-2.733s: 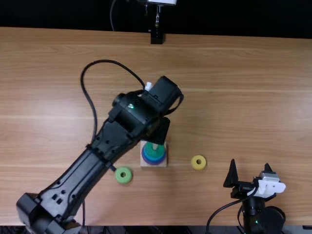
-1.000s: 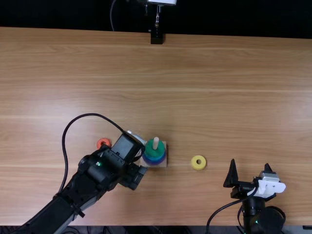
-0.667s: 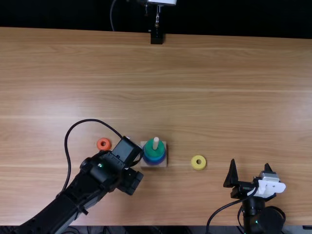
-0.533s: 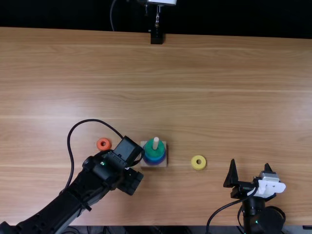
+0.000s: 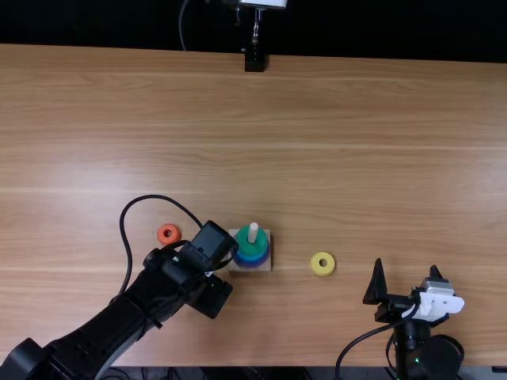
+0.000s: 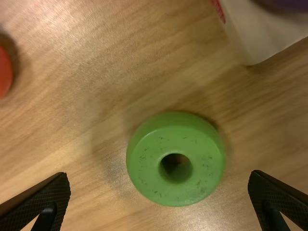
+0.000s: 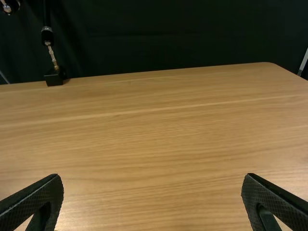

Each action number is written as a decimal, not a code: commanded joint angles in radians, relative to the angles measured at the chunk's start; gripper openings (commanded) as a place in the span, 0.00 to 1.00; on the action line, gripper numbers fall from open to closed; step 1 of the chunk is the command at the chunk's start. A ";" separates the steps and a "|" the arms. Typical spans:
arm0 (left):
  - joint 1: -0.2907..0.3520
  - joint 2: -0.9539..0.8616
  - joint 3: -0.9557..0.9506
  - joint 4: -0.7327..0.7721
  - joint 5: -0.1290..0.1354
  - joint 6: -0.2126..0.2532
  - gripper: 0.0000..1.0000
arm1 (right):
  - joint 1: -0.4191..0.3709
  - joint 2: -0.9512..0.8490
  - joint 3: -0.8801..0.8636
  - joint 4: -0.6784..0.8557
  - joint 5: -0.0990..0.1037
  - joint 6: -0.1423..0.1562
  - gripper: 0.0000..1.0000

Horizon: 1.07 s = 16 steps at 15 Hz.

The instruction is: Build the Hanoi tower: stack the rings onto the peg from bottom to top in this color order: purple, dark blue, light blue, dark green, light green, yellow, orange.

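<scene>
Left wrist view | light green ring [image 6: 202,168] hole-up, axis vertical | left end effector [image 5: 211,296] fingers apart

room around light green ring [image 6: 144,168], base [image 6: 264,33] near

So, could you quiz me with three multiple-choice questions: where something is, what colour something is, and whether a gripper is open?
1. In the top view, where is the yellow ring?
A) On the peg
B) On the table, right of the peg
C) On the table, left of the peg

2. What colour is the uppermost ring on the peg?
A) Dark green
B) Orange
C) Purple

3. How is the left gripper?
A) Shut on a ring
B) Shut on nothing
C) Open

1: B, it lies flat on the wood there.
2: A, the dark green ring sits above the blue.
3: C, its fingers stand wide apart, touching nothing.
</scene>
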 commanded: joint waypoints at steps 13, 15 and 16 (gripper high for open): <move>0.005 0.045 -0.013 0.120 0.003 0.001 1.00 | -0.001 -0.007 -0.050 -0.061 0.013 0.004 1.00; 0.006 0.042 -0.019 0.120 0.004 0.001 1.00 | -0.001 -0.007 -0.050 -0.061 0.013 0.004 1.00; 0.008 0.039 -0.038 0.116 0.003 -0.001 1.00 | -0.001 -0.007 -0.050 -0.061 0.013 0.004 1.00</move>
